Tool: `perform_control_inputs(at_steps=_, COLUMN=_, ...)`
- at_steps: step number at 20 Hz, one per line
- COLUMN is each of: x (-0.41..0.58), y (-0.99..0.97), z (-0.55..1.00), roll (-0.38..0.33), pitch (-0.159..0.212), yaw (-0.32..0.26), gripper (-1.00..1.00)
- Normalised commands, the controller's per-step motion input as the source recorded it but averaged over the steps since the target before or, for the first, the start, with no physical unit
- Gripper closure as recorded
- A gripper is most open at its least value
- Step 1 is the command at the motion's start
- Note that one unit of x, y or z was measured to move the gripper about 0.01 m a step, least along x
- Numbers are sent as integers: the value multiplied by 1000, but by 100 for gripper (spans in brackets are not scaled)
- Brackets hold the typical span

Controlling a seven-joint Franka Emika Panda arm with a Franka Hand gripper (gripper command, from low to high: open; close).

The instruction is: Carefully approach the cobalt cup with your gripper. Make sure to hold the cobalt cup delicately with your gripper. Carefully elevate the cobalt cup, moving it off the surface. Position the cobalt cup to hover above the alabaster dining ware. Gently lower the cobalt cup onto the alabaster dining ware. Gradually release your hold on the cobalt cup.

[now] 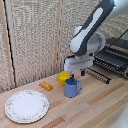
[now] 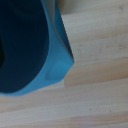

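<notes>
Your gripper (image 1: 73, 74) sits right over the cobalt cup (image 1: 72, 87), but it's open, not clamped. Cup looks empty, standing on the table (image 1: 100, 105) well apart from the bare alabaster dining ware (image 1: 26, 106), yellow bowl (image 1: 63, 77) just behind.

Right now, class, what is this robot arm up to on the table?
The white arm's gripper is right over the blue cup, at its rim, and the cup appears to stand on the wooden table. The fingers have not closed on it. The white plate lies apart, toward the exterior view's left, with nothing on it. A yellow bowl sits just behind the cup.
</notes>
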Motion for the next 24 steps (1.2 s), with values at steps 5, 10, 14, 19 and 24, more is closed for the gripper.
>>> perform_control_inputs(at_steps=5, x=159, y=-26, z=-319, roll=-65, pitch=-8, yaw=109, gripper=100)
perform_control_inputs(at_steps=10, x=149, y=0, z=-246, roll=-56, pitch=-58, yaw=83, gripper=100)
perform_control_inputs(at_steps=14, x=14, y=26, z=-171, roll=-23, pitch=-75, yaw=3, gripper=100)
perform_control_inputs(at_steps=19, x=-5, y=103, z=-67, roll=0, pitch=-32, yaw=-18, gripper=100)
perform_control_inputs(at_steps=24, x=-179, y=127, z=9, roll=-1, pitch=-3, yaw=-24, gripper=100)
